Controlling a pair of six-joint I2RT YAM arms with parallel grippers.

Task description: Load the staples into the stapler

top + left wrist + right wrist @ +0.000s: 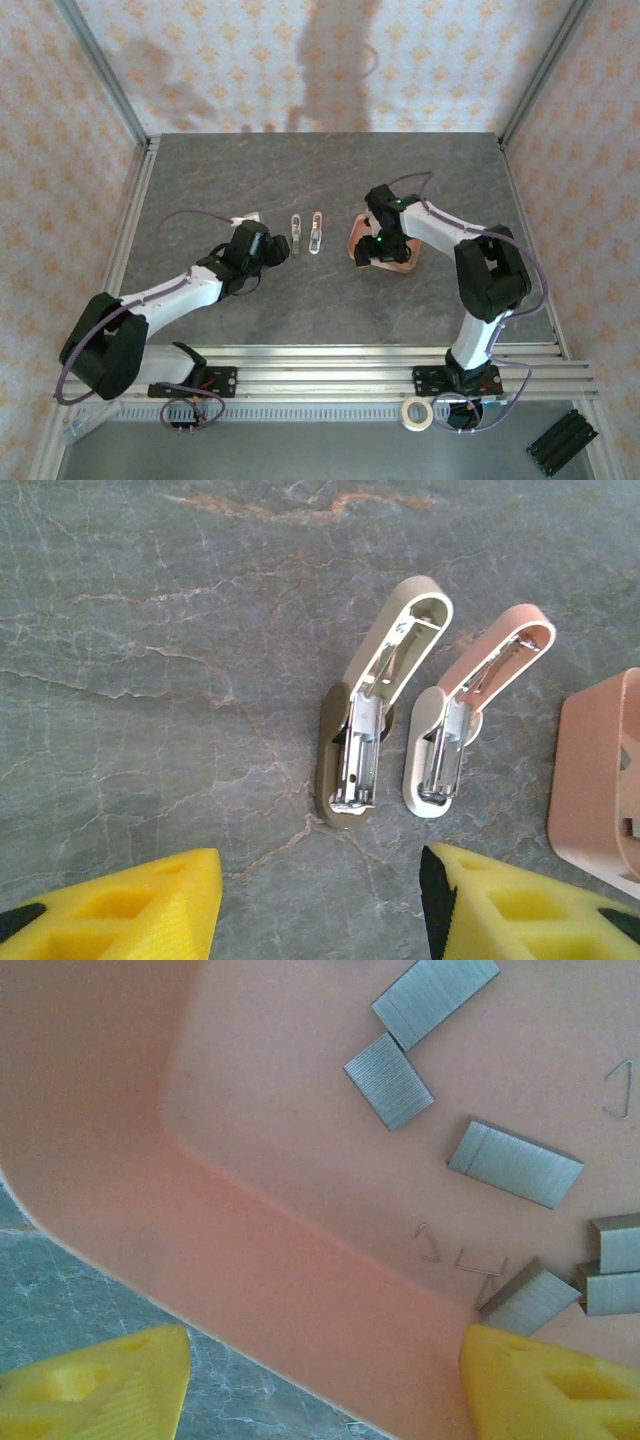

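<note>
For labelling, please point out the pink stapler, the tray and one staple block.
pink stapler point(440, 762): left wrist view, metal channel.
tray point(250, 1285): right wrist view, wall.
staple block point(515, 1163): right wrist view, top face.

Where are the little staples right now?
In the right wrist view, the staples lie loose in the pink tray, under the right gripper; from above, it sits right of the two staplers.

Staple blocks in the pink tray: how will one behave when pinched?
Grey metallic staple blocks look flat and small: probably light, sliding on the smooth salmon-pink tray. Loose single staples nearby suggest they break apart easily.
</note>
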